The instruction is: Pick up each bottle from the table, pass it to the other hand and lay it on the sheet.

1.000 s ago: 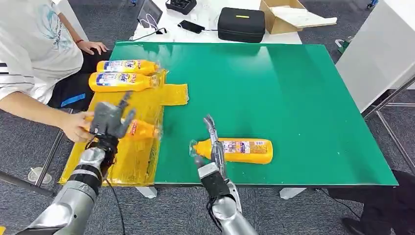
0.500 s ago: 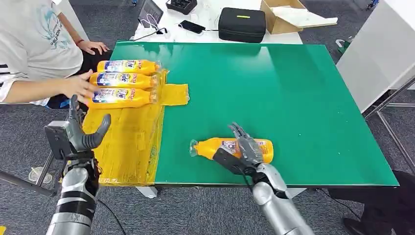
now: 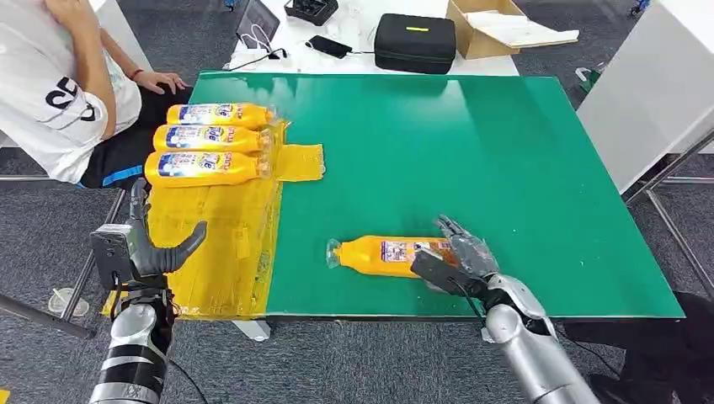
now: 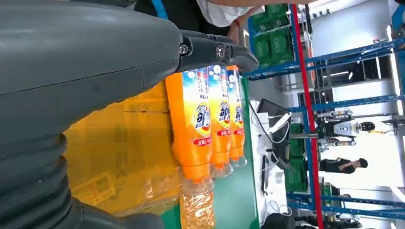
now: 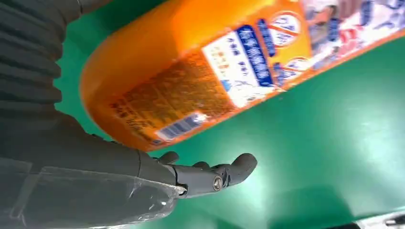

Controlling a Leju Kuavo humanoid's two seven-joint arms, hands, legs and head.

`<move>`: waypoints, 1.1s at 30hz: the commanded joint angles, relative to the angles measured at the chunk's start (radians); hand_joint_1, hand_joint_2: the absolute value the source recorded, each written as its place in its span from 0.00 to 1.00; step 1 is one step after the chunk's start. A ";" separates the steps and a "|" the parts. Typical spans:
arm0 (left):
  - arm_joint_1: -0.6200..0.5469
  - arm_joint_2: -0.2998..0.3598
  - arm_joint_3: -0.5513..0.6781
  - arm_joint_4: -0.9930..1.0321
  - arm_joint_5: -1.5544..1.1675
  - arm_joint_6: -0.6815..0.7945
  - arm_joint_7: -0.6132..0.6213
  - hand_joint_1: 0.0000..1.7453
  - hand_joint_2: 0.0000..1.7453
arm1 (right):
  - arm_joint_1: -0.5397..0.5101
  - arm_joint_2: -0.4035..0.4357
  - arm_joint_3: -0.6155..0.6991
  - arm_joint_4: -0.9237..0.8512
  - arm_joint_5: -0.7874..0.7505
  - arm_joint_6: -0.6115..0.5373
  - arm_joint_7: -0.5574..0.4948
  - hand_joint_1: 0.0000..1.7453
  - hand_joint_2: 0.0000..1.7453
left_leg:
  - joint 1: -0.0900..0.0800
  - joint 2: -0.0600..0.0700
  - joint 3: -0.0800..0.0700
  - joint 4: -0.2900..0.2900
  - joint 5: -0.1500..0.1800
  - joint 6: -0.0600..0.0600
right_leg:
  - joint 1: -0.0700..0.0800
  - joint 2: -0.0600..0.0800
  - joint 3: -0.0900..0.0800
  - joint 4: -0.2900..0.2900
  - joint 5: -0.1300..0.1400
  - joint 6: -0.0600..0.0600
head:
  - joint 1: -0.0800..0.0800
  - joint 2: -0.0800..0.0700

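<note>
Three bottles (image 3: 206, 138) lying on yellow sheet (image 3: 219, 244); fourth bottle (image 3: 391, 255) on green counter (image 3: 471, 151), right hand (image 3: 455, 257) spread around its base, ungrasped; left hand (image 3: 139, 248) empty, fingers apart.

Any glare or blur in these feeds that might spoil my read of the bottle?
Head view: a pale sheen on the green table far side; the bottle reads sharp. Right wrist view: the bottle is close and slightly soft, label text smeared. Left wrist view: background windows blown out.

bright even overhead light, sheen on the green table (image 3: 471, 135), right wrist view's bottle (image 5: 200, 71) blurred
</note>
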 commanded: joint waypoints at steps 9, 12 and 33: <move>-0.091 -0.017 -0.025 0.129 0.017 -0.026 0.004 0.00 1.00 | -0.119 -0.014 0.121 0.232 -0.036 0.076 0.007 0.00 1.00 | 0.001 0.002 0.004 0.000 -0.001 0.000 | 0.002 0.000 0.005 -0.001 0.000 -0.002 | 0.000 0.000; -0.103 -0.017 -0.031 0.148 0.025 -0.029 0.004 0.00 1.00 | -0.124 0.020 0.123 0.271 -0.040 0.037 -0.004 0.08 1.00 | 0.001 0.001 0.006 -0.001 -0.001 0.000 | 0.002 0.000 0.006 -0.002 0.000 -0.002 | 0.000 0.000; -0.109 -0.022 -0.048 0.166 0.037 -0.033 0.004 0.00 1.00 | -0.067 0.065 0.084 0.235 -0.068 -0.040 -0.076 1.00 1.00 | 0.001 0.000 0.003 -0.001 0.000 0.001 | 0.001 -0.001 0.003 -0.001 0.000 -0.001 | 0.000 0.000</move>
